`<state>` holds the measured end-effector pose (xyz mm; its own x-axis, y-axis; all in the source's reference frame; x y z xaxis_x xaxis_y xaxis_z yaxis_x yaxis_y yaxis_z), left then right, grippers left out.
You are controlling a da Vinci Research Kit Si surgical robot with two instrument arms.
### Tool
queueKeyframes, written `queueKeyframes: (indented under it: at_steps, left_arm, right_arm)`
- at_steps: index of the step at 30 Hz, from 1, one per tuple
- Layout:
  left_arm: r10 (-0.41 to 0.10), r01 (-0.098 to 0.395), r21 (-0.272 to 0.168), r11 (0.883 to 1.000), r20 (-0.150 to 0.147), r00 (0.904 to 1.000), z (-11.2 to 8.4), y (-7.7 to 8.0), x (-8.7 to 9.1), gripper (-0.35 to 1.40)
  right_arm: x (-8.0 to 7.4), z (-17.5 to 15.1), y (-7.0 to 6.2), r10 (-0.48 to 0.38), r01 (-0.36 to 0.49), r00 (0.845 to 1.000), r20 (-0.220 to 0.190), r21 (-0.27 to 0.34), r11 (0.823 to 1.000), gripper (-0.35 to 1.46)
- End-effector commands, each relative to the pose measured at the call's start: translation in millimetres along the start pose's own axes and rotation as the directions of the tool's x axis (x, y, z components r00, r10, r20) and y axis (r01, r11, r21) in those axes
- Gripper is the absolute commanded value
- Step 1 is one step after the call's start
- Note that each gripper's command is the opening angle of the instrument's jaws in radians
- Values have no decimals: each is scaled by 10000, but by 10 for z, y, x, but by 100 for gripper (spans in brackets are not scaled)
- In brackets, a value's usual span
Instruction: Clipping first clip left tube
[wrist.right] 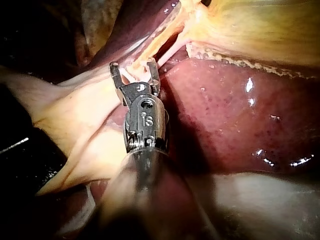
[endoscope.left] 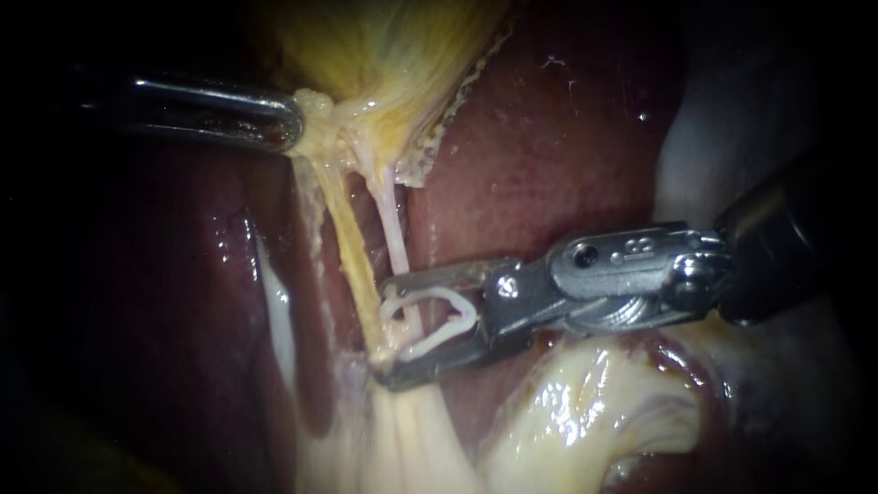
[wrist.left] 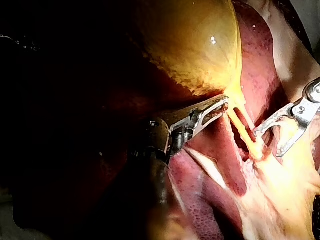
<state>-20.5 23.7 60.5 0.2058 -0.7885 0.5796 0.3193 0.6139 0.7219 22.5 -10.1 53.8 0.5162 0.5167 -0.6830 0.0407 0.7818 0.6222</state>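
Note:
Two thin tubes run down from the yellow gallbladder [endoscope.left: 384, 46]: the yellow left tube [endoscope.left: 350, 242] and the paler right tube [endoscope.left: 391, 224]. My right instrument [endoscope.left: 391, 329] comes in from the right, its jaws wide apart and carrying an open white clip [endoscope.left: 430, 294]. The pale tube crosses inside the clip's mouth, while the yellow tube lies at the jaw tips. My left instrument [endoscope.left: 294, 123] is shut on the gallbladder's lower end, just above the tubes. The left wrist view shows that hold [wrist.left: 220, 106], with the right instrument [wrist.left: 267, 145] beside it. In its own wrist view, the right instrument [wrist.right: 133, 67] straddles the strands.
Dark red liver [endoscope.left: 549, 165] lies behind and to the right of the tubes. Pale glistening fatty tissue [endoscope.left: 567, 412] bulges just under the right instrument's shaft. A whitish strip [endoscope.left: 274, 311] runs along the liver to the left of the tubes.

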Motion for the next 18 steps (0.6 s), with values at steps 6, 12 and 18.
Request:
queueKeyframes:
  at_steps: [6,12,18]
  left_arm:
    - [-58,58,26,10000,-7,10000,1,0,1,-35]
    - [-51,51,50,10000,-13,10000,1,0,2,-35]
    - [-49,49,49,10000,-13,10000,2,0,3,-35]
  right_arm:
    - [-9,-2,16,203,-203,9998,-11,-64,9998,47]
    - [-20,7,34,394,-394,9992,-9,-126,9991,48]
    - [-24,5,39,442,-443,9990,-36,-107,9990,48]
